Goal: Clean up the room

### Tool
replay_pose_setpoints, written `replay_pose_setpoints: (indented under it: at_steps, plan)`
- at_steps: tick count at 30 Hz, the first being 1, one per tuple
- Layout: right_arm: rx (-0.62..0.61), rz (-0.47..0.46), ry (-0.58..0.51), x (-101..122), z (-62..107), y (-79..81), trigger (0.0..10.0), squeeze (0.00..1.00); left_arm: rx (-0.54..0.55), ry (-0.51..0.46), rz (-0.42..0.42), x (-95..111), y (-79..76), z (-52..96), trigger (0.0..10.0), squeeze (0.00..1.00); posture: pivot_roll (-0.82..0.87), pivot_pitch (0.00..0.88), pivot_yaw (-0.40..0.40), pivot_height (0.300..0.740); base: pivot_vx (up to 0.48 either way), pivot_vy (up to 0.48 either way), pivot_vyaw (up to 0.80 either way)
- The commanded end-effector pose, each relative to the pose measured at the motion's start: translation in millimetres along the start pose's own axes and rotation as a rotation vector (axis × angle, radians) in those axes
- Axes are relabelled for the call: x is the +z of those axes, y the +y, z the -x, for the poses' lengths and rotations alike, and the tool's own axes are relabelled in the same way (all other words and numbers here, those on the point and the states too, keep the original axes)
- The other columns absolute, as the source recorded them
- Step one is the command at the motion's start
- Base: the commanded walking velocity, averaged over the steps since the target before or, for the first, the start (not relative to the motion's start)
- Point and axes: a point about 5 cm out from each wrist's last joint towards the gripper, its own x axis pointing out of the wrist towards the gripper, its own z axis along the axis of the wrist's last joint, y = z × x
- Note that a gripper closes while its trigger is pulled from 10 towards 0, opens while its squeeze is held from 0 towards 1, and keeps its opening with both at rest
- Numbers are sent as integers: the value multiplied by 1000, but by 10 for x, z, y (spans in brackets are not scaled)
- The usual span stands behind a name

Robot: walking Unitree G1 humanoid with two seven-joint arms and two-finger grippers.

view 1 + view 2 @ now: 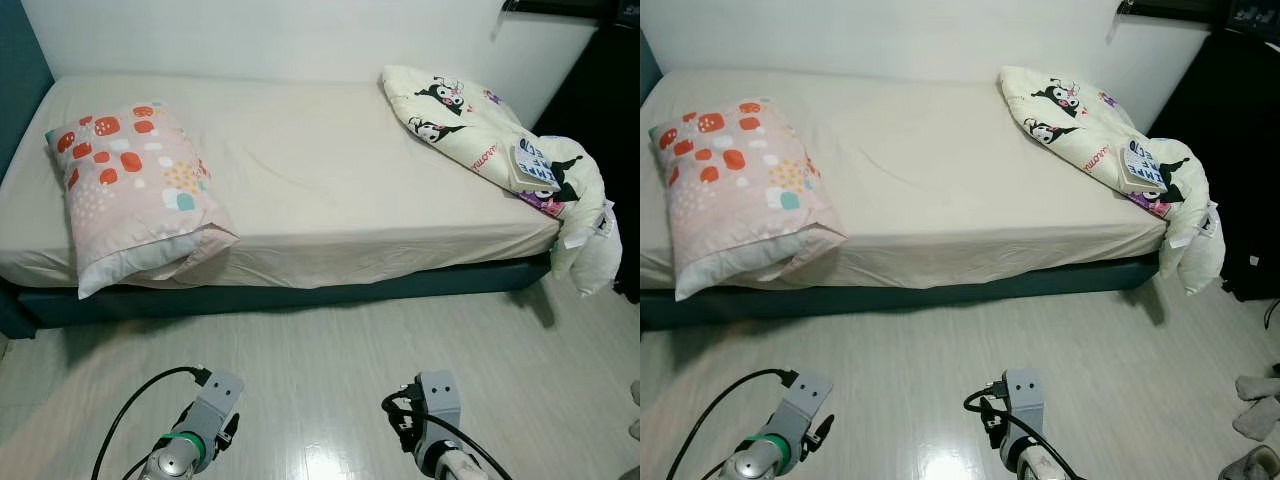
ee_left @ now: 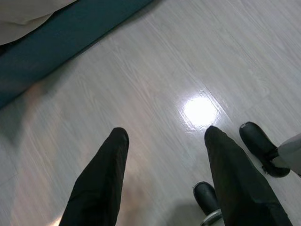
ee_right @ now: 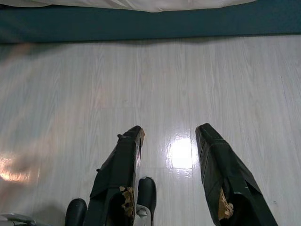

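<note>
One bed (image 1: 300,170), one pillow (image 1: 130,190), one quilt (image 1: 480,130) (cartoon-printed), one book (image 1: 535,160).

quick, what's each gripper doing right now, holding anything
Left gripper: open, holding nothing, pointed at the floor.
Right gripper: open, holding nothing, also over the floor.

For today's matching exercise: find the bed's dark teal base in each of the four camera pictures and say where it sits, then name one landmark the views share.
Left eye view: the teal base runs as a band under the cream sheet.
Right eye view: same band, below the sheet.
Left wrist view: a slanting strip beyond the open left gripper.
Right wrist view: a band beyond the open right gripper.
Shared landmark: the pale wood floor.
</note>
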Motion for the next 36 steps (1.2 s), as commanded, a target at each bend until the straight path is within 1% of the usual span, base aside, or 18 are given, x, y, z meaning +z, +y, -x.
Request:
replay_pose_setpoints:
  at_steps: [1,17,31,36]
  plan:
    - [-18,-15,23,-46,21,-28,10000,0,-21,14,-13,-29,-35,5,10000,0,-22,59,-19,740,0,0,0]
    - [-17,-20,23,-40,10,-11,10000,0,-20,10,-16,-20,-8,2,10000,0,-16,56,-18,740,0,0,0]
    - [-15,-17,26,-48,18,-23,10000,0,-24,11,-12,-23,-32,4,10000,0,-18,59,-23,740,0,0,0]
    - [-13,-37,25,-58,14,9,10000,0,-21,19,-26,-52,1,15,10000,0,22,53,-7,740,0,0,0]
